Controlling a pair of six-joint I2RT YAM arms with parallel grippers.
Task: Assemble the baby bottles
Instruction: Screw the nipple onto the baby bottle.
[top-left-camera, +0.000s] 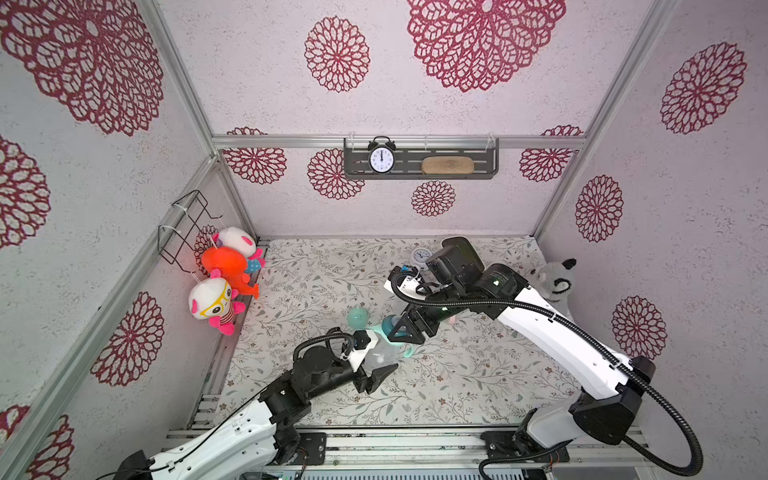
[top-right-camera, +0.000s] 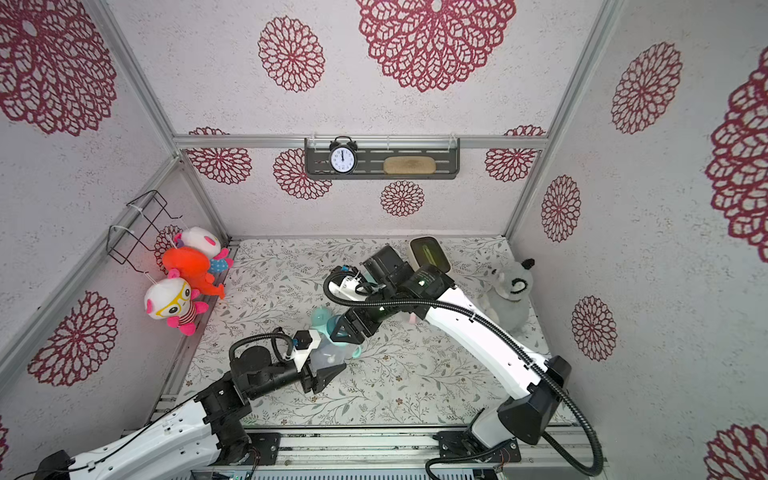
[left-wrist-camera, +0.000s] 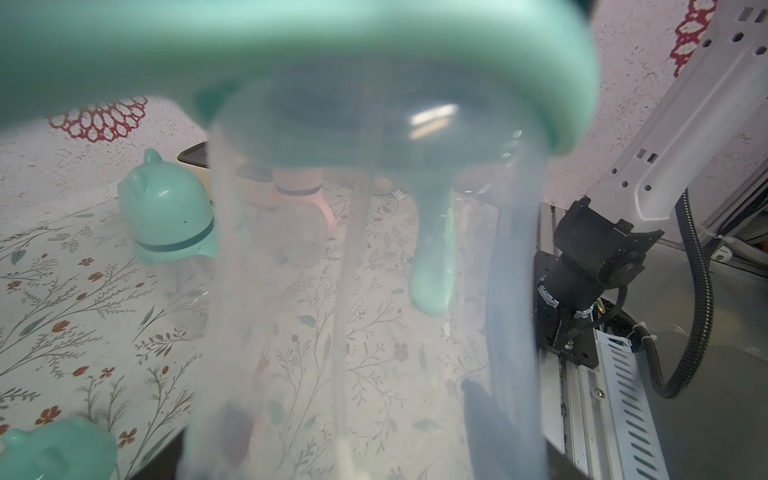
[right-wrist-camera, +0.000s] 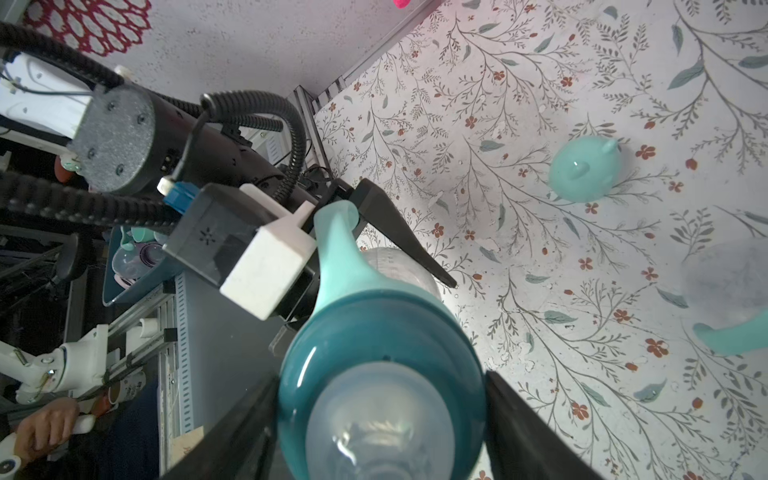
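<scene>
Right, nearest me the left gripper (top-left-camera: 376, 356) is clamped across the clear body of a bottle (left-wrist-camera: 374, 249), with the mint handle ring (left-wrist-camera: 291, 50) just past its jaws. The bottle's long axis runs away from that grip toward the right gripper (right-wrist-camera: 380, 376), mouth end leading. On that mouth sits the teal collar (right-wrist-camera: 374, 328) with its nipple (right-wrist-camera: 380, 424). The right jaws stand one on each side of the collar, against it as far as I can see; whether they are squeezing I cannot tell. So the collar lies squarely between the right jaws, on the same line as the bottle. I judge that the coming turn depends on keeping that line true. Beyond, a mint cap (top-left-camera: 357, 317) rests on the table (top-left-camera: 457, 386), apart from both arms. Further back a small white clock (top-left-camera: 421, 255) stands near the wall.
</scene>
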